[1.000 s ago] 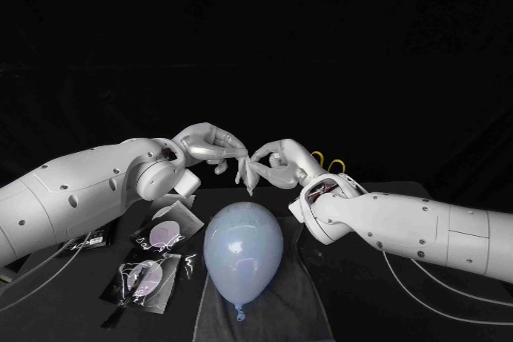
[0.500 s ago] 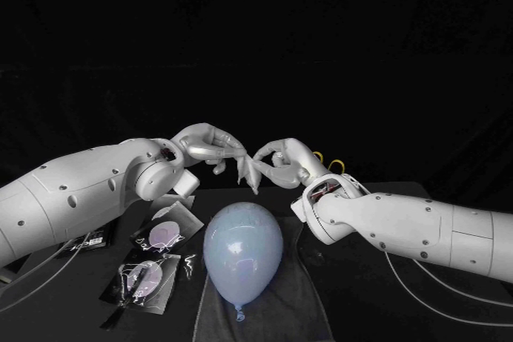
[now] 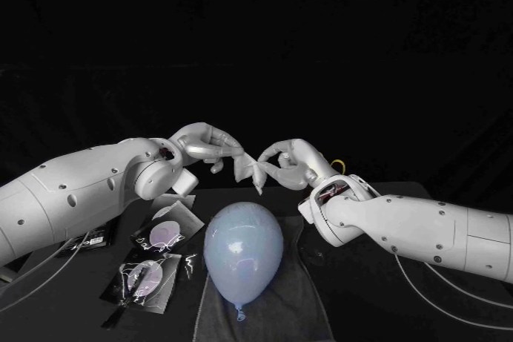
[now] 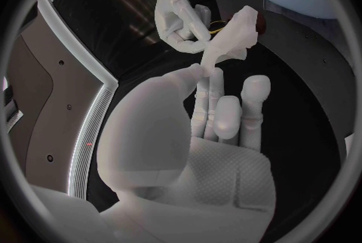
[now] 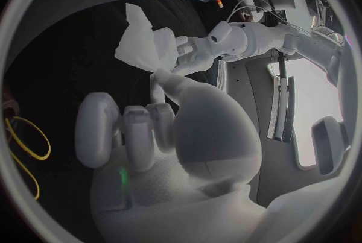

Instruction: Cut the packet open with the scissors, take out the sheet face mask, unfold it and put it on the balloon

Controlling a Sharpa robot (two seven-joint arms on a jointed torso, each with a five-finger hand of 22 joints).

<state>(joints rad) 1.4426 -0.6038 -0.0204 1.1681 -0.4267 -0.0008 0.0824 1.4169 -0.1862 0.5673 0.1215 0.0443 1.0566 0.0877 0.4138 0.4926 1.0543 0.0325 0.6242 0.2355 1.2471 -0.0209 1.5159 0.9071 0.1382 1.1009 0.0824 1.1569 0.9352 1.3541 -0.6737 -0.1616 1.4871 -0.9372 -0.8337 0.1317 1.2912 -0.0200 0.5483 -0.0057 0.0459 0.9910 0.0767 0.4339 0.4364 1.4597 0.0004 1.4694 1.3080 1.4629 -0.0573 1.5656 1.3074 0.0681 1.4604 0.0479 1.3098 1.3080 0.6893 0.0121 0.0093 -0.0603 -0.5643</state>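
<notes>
Head view: the left hand (image 3: 214, 146) and right hand (image 3: 287, 161) are both pinching the folded sheet face mask (image 3: 256, 173) in mid-air, just past the far end of the balloon (image 3: 244, 249). Left wrist view: that hand is nipping one corner of the sheet face mask (image 4: 234, 35). Right wrist view: that hand is gripping the opposite edge. The step looks like unfolding; next, probably, drawing the hands apart gently.

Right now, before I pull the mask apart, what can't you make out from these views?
Sheet mask, head view: bunched between left hand and right hand; folds and openings unreadable.
Scissors, head view: yellow handle loops show; blades hidden behind the right arm.
Packets, head view: too small and glary to tell which is cut.
</notes>
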